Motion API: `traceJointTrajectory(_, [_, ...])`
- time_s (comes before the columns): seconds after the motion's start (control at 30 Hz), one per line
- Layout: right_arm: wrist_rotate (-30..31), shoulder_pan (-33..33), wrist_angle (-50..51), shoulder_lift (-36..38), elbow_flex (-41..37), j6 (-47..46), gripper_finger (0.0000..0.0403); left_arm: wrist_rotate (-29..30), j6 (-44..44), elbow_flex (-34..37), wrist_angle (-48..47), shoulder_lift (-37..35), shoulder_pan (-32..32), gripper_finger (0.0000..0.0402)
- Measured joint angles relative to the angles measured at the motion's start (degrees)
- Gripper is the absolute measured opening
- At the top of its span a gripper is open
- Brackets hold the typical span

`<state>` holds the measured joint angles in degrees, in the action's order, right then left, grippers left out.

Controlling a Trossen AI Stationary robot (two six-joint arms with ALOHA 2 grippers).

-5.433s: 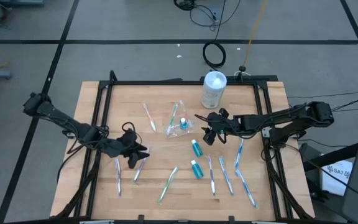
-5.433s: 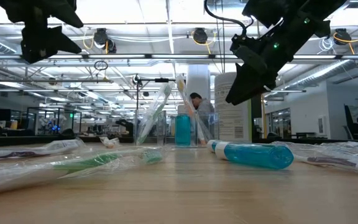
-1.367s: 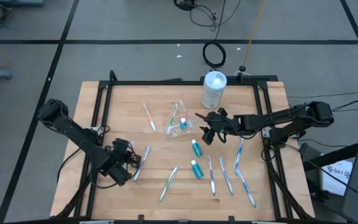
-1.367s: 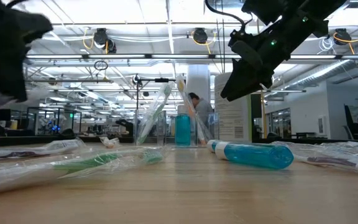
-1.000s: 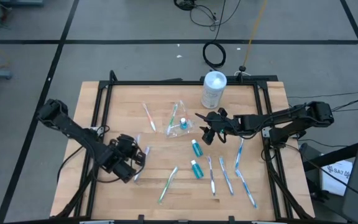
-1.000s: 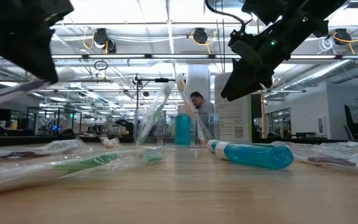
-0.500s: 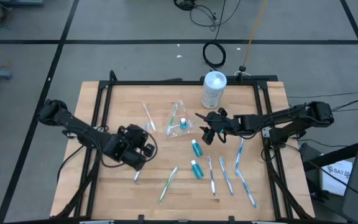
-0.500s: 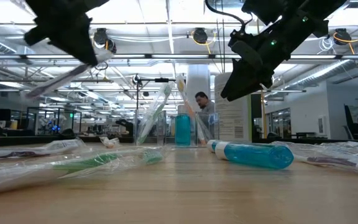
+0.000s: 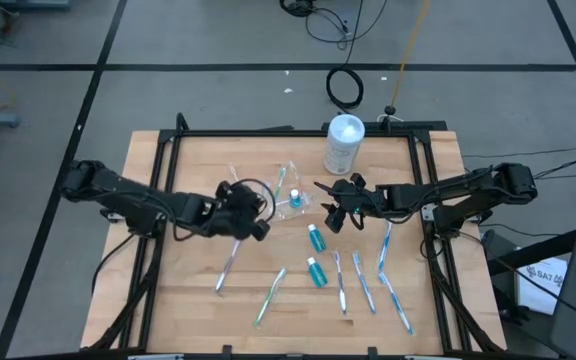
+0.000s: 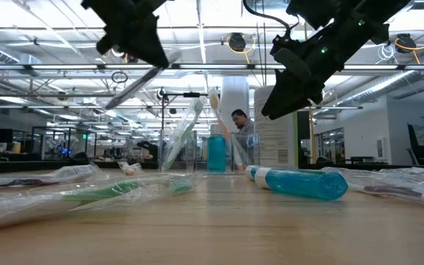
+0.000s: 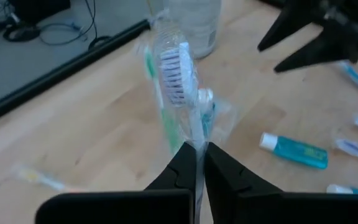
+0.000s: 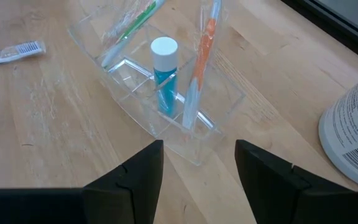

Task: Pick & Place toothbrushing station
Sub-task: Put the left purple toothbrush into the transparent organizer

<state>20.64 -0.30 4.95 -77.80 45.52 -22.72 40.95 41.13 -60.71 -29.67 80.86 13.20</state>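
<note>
Held brush [image 11: 178, 70]: clear-wrapped, white bristles, pinched at its handle by the left gripper [image 11: 199, 163], lifted off the table and slanting (blurred in the low view).
Holder [image 12: 160, 93]: clear plastic, compartmented, upright near the table's middle.
In holder: teal tube [image 12: 164, 74] with white cap, upright; green brush [image 12: 133, 26] and orange brush [image 12: 201, 56], both wrapped, leaning.
Loose tubes: two teal ones [image 9: 316, 238] [image 9: 316, 272] lying flat, just right of the holder.
Loose brushes: green one [image 9: 271, 295] front centre; several blue ones [image 9: 365, 282] lying to the right.

Wooden table [image 9: 188, 300] bears toothbrushes [image 9: 365, 281], toothpaste tubes [image 9: 316, 238].
</note>
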Motion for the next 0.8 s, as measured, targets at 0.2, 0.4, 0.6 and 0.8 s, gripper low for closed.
traceJointTrajectory(0.2, [-0.01,0.00,0.00,0.00,0.00,1.07,0.0194,-0.48,-5.02,0.00,4.74,0.00,-2.57,0.0031])
traceJointTrajectory(0.4, [0.00,0.01,0.00,0.00,0.00,1.09,0.0194,-0.44,-8.72,0.00,8.06,0.00,-3.96,0.0008])
traceJointTrajectory(0.6, [0.00,0.01,0.00,0.00,0.00,1.09,0.0194,-0.11,-14.56,0.00,15.63,0.00,-4.77,0.0030])
traceJointTrajectory(0.8, [0.00,0.00,0.00,0.00,0.00,1.09,0.0194,0.16,-19.93,0.90,23.19,-0.03,-6.23,0.0011])
